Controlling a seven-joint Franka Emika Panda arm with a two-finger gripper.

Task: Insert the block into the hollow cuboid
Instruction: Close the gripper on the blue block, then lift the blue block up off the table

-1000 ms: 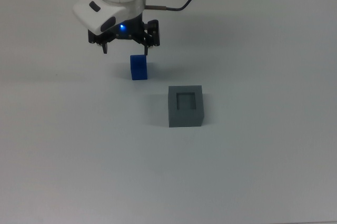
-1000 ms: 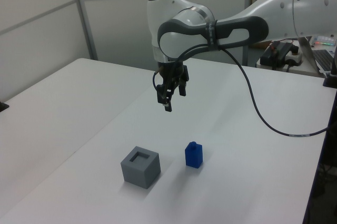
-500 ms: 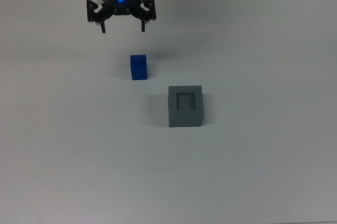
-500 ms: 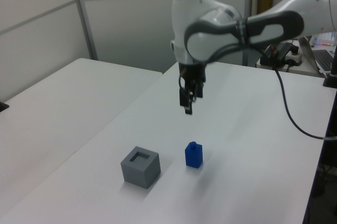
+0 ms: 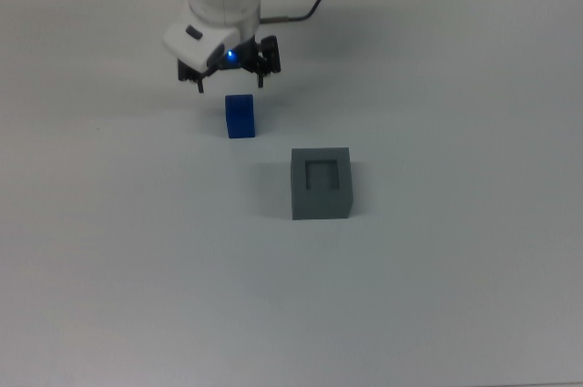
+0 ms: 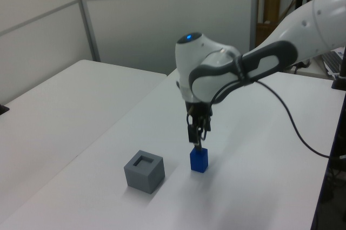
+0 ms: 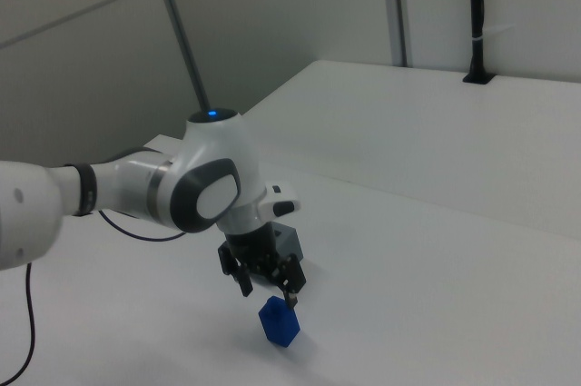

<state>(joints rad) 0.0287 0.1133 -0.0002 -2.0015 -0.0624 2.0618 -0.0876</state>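
Hollow cuboid point(image 7: 289, 239) mostly hidden behind the arm in the right view.

The blue block point(image 5: 240, 116) and grey hollow cuboid point(image 5: 321, 184) look matt; the white arm shell point(image 6: 208, 73) is glossy plastic.

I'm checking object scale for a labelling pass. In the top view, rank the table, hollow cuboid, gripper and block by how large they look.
Largest to smallest:
table
gripper and hollow cuboid: alike, and the gripper's height makes it unsure
block
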